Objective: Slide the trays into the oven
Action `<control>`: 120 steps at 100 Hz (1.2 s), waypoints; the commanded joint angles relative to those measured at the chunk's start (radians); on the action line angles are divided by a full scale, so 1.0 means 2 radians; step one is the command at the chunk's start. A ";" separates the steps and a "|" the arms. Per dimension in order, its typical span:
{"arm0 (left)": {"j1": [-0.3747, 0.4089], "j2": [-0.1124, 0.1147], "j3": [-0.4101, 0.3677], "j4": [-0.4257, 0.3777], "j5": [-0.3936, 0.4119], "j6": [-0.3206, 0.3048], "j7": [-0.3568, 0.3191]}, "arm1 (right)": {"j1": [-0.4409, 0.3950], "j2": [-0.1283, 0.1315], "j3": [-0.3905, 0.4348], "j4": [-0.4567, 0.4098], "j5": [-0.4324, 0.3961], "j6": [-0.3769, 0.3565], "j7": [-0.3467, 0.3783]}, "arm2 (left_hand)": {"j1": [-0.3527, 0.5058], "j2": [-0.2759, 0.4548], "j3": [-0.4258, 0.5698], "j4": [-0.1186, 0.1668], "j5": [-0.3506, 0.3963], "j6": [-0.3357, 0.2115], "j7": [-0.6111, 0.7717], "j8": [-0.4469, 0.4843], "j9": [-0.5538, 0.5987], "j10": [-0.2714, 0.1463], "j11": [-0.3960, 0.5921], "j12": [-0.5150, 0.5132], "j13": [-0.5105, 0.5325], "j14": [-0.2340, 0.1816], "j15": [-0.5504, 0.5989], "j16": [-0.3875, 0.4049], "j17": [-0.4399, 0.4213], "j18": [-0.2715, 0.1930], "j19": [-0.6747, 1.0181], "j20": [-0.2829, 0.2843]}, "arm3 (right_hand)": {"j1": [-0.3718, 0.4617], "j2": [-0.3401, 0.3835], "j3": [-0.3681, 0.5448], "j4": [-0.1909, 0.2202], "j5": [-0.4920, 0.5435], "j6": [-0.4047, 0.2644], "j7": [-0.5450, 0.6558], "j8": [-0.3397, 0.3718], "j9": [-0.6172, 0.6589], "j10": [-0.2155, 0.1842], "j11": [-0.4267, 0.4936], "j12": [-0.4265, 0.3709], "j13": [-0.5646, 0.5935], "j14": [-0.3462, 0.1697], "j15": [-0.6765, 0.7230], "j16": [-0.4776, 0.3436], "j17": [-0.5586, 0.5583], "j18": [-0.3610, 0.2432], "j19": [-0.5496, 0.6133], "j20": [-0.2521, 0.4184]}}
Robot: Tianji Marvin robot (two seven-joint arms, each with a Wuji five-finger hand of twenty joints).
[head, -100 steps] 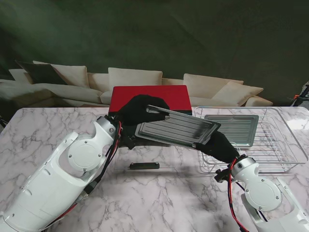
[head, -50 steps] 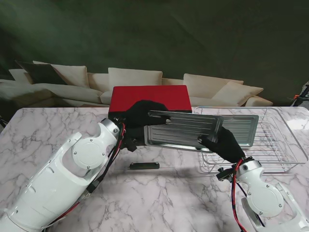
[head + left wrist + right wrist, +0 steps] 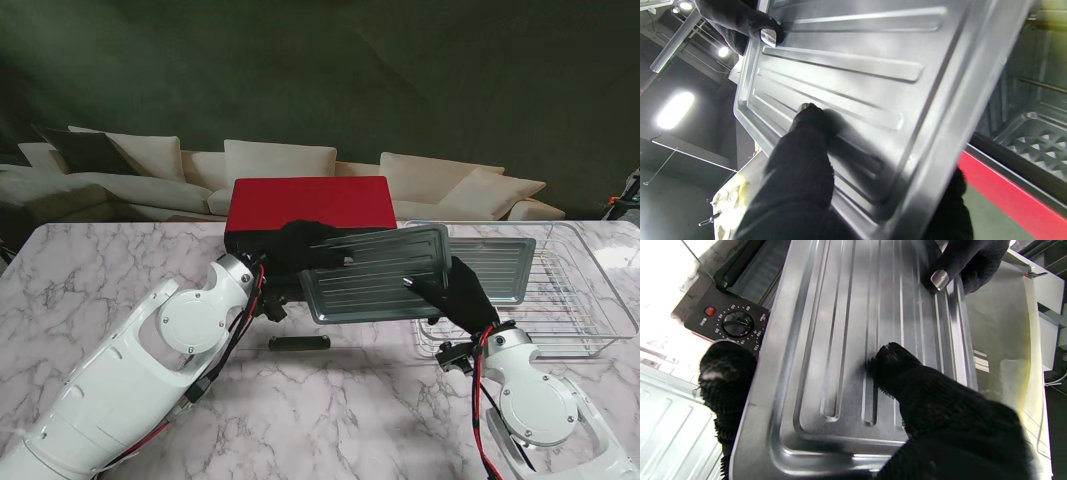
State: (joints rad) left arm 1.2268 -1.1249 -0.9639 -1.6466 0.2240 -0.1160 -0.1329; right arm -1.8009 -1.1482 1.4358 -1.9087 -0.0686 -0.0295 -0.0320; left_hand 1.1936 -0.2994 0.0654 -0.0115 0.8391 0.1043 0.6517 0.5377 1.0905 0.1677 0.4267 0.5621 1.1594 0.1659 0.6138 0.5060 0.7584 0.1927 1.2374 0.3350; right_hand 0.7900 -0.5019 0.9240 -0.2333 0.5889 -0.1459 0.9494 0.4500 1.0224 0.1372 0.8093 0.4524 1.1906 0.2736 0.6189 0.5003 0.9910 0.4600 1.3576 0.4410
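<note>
Metal tray [image 3: 378, 272] clamped betw left hand [image 3: 292, 247] & right hand [image 3: 458, 292], before red oven [image 3: 308, 203].

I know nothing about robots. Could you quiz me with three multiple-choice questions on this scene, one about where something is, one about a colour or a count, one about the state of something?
1. Where is the second tray?
A. in the wire rack on the right
B. on the sofa
C. on top of the oven

2. What colour is the oven top?
A. blue
B. red
C. yellow

3. How is the held tray carried?
A. by the left hand alone
B. lying on the table
C. gripped by both hands

Answers: 1 A, it rests in the wire rack. 2 B, the casing is red. 3 C, the right hand grips the other end, clear of the table.
</note>
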 commanded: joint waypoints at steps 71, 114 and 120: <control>-0.012 0.003 -0.008 -0.010 -0.034 0.035 -0.060 | -0.029 -0.007 -0.002 -0.039 0.088 0.075 0.032 | -0.059 0.053 -0.017 0.033 -0.091 0.021 -0.157 -0.008 -0.150 0.010 -0.066 -0.102 -0.151 0.067 -0.075 -0.005 -0.151 0.030 -0.079 0.049 | 0.050 -0.038 0.133 -0.015 0.206 -0.017 -0.008 0.049 0.015 0.031 0.020 0.102 0.064 -0.113 0.201 0.071 0.049 -0.066 0.080 0.077; 0.000 0.014 -0.041 -0.019 -0.015 0.001 -0.080 | -0.034 -0.017 0.003 -0.050 0.133 0.115 0.007 | -0.216 0.045 -0.040 0.004 -0.199 0.008 -0.258 -0.055 -0.383 0.001 -0.184 -0.187 -0.392 0.064 -0.225 -0.087 -0.350 0.080 -0.332 -0.009 | 0.048 -0.034 0.141 -0.015 0.219 -0.014 -0.003 0.098 0.016 0.033 0.034 0.126 0.063 -0.115 0.229 0.065 0.051 -0.058 0.091 0.076; 0.006 0.015 -0.051 -0.024 -0.008 -0.002 -0.079 | -0.035 -0.018 0.005 -0.052 0.135 0.118 0.003 | -0.215 0.051 -0.040 0.004 -0.197 0.008 -0.257 -0.055 -0.372 0.000 -0.181 -0.184 -0.395 0.059 -0.225 -0.088 -0.350 0.074 -0.351 -0.008 | 0.047 -0.033 0.141 -0.015 0.218 -0.014 -0.004 0.100 0.015 0.033 0.034 0.128 0.063 -0.115 0.230 0.065 0.050 -0.059 0.091 0.076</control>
State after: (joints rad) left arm 1.2291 -1.1014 -1.0471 -1.6797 0.1945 -0.1128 -0.2862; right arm -1.8645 -1.1768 1.4418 -2.0037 0.1982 0.1953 -0.0166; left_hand 0.7981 -0.2114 0.0057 0.0197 0.4674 0.1417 0.1510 0.4392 0.3722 0.1910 0.0745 0.2011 0.3985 0.3010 0.1855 0.3436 0.0769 0.3573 0.5775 0.3342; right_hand 0.7900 -0.6786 1.0574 -0.3067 0.8349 -0.0259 0.7551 0.5416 1.0425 0.2025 0.8389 0.6973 1.2284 0.2101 0.9303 0.5806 1.0463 0.3620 1.5013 0.5764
